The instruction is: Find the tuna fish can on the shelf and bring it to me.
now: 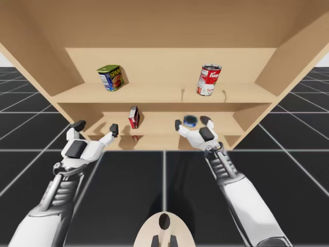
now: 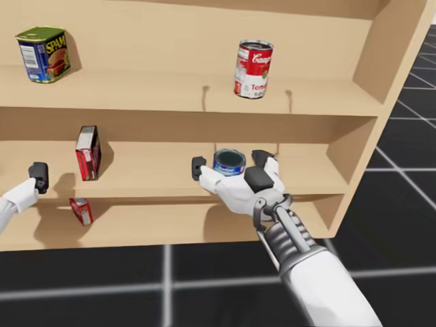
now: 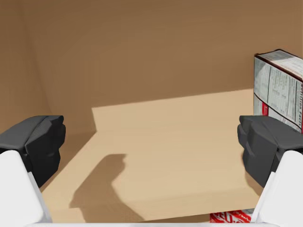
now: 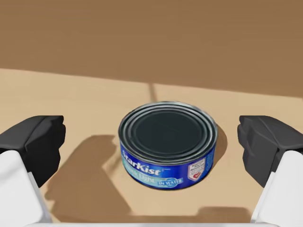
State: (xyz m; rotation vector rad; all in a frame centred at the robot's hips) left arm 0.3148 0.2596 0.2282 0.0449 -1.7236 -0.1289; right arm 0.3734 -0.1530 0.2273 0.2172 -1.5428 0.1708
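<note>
The tuna can (image 4: 168,144) is a low blue tin with a dark lid, standing on the middle shelf (image 1: 154,126). My right gripper (image 4: 151,142) is open, with one finger on either side of the can and a gap to each. The high view and head view show the same: the can (image 1: 190,121) (image 2: 229,162) sits between the spread fingers of my right gripper (image 1: 192,122) (image 2: 229,163). My left gripper (image 1: 96,127) (image 3: 151,146) is open and empty over the left part of that shelf, beside a red box (image 3: 279,90).
The upright red box (image 1: 133,117) (image 2: 88,152) stands left of the tuna can. On the top shelf are a blue-and-yellow rectangular tin (image 2: 43,53) and a red-and-white can (image 2: 253,69). A smaller red box (image 2: 81,210) lies on the bottom shelf. The shelf's right side wall (image 2: 354,146) is close by.
</note>
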